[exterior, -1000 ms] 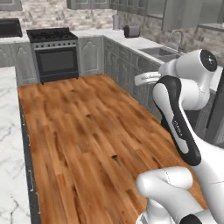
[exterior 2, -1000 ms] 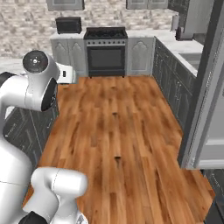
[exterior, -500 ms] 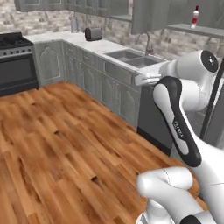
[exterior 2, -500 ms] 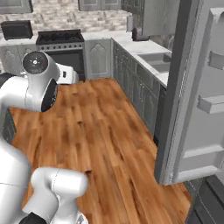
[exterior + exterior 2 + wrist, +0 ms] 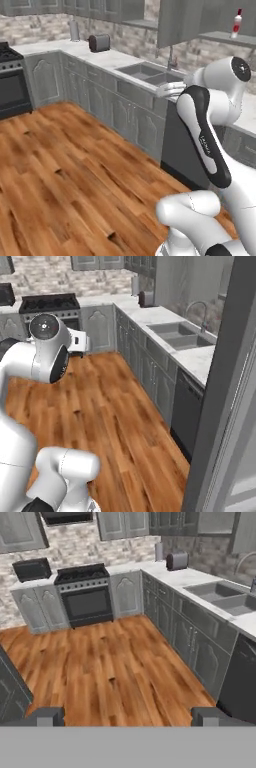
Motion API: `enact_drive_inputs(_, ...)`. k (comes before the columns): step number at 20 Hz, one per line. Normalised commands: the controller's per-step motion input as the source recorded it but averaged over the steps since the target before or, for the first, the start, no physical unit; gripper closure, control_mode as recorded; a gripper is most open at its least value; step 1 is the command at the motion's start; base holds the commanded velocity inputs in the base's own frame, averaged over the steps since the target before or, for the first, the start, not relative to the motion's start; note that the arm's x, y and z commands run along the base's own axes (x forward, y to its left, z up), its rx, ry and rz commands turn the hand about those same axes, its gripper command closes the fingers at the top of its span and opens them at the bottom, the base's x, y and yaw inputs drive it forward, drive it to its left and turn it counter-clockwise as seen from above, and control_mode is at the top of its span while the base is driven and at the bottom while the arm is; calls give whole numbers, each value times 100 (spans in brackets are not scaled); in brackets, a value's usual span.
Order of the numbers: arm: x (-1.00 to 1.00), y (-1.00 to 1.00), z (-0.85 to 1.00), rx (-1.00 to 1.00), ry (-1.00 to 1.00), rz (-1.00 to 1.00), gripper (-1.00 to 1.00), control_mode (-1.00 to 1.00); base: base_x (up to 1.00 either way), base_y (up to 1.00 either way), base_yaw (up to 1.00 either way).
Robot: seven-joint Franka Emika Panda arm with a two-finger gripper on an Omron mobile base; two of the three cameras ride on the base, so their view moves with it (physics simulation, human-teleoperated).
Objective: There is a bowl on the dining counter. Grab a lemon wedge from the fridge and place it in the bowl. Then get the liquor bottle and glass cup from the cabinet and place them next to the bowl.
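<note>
Since half a second ago the whole picture has swung, so it is the base that turned and not the kitchen: the stove point(image 5: 12, 75), which was left of the middle of the left base view before, now sits at its left edge, and the sink point(image 5: 150, 74) has come much closer. The gripper point(image 5: 129, 716) is empty, its two dark fingertips point(image 5: 46, 716) standing wide apart with nothing between them. In the hand view it looks out over the wooden floor point(image 5: 110, 667), toward the stove straight ahead and far away. The worktop with the sink runs along the right of the gripper, and a toaster point(image 5: 176, 560) stands on it further ahead. In the left base view the liquor bottle point(image 5: 236, 23) stands upright on the shelf of the open cabinet point(image 5: 225, 37), high above and beyond the arm, well apart from the gripper. I cannot make out a glass cup beside it. In the right base view a tall grey fridge door point(image 5: 227, 401) stands open, close at the right side, beside the dark dishwasher front point(image 5: 186, 413).
</note>
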Motion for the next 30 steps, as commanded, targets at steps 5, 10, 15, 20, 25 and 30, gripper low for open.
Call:
enact_drive_inputs(5, 0, 0, 0, 0, 0, 0, -100, 100, 74, -12, -41)
enact_drive_inputs(10, 0, 0, 0, 0, 0, 0, -100, 100, 71, -13, -49)
enact_drive_inputs(15, 0, 0, 0, 0, 0, 0, -100, 100, 63, -7, -57)
enact_drive_inputs(20, 0, 0, 0, 0, 0, 0, -100, 100, 75, 0, -57)
enact_drive_inputs(25, 0, 0, 0, 0, 0, 0, -100, 100, 86, 0, -51)
enact_drive_inputs(30, 0, 0, 0, 0, 0, 0, -100, 100, 72, 18, -40)
